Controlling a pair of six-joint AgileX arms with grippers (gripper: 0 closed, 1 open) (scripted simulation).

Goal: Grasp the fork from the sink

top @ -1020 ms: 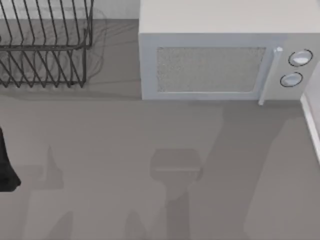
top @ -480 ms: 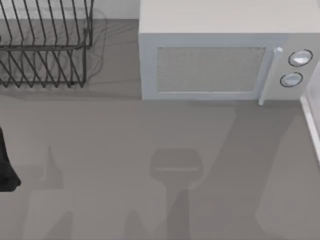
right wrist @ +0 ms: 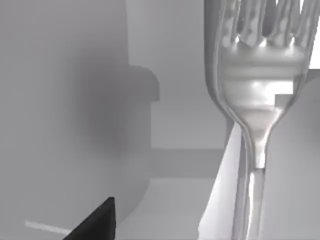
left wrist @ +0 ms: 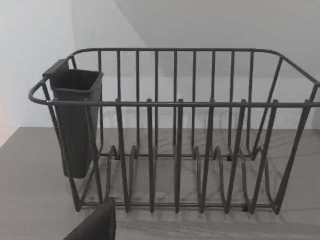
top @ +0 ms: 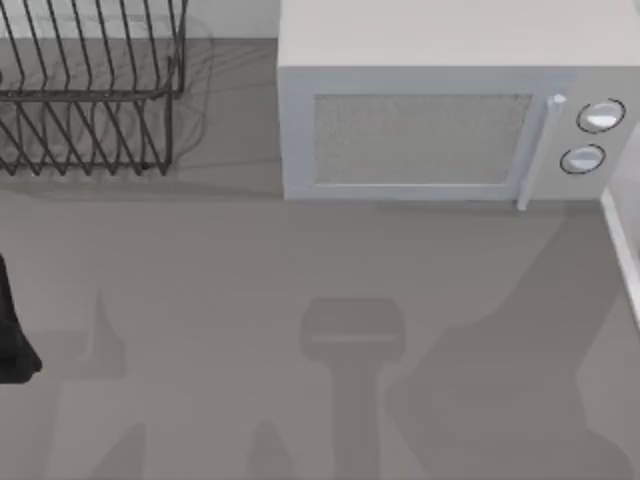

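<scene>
The fork (right wrist: 257, 100) is shiny silver and stands very close in the right wrist view, tines toward the top of the picture and its thin handle (right wrist: 247, 210) running down out of it. Pale grey, smooth sink walls (right wrist: 75, 100) lie behind it. One black finger (right wrist: 97, 222) of my right gripper shows at that picture's lower edge, apart from the fork. My left arm (top: 12, 330) is parked at the table's left edge, and one of its black fingers (left wrist: 97, 225) shows in the left wrist view, facing the dish rack.
A dark wire dish rack (top: 90, 90) with a black cutlery cup (left wrist: 75, 120) stands at the back left. A white microwave (top: 440, 110) fills the back middle and right. A pale raised edge (top: 622, 250) runs along the right side. Grey counter (top: 250, 270) lies between.
The broad shadow on the right of the counter has slid toward the front right and spread wider. The left arm has not moved.
</scene>
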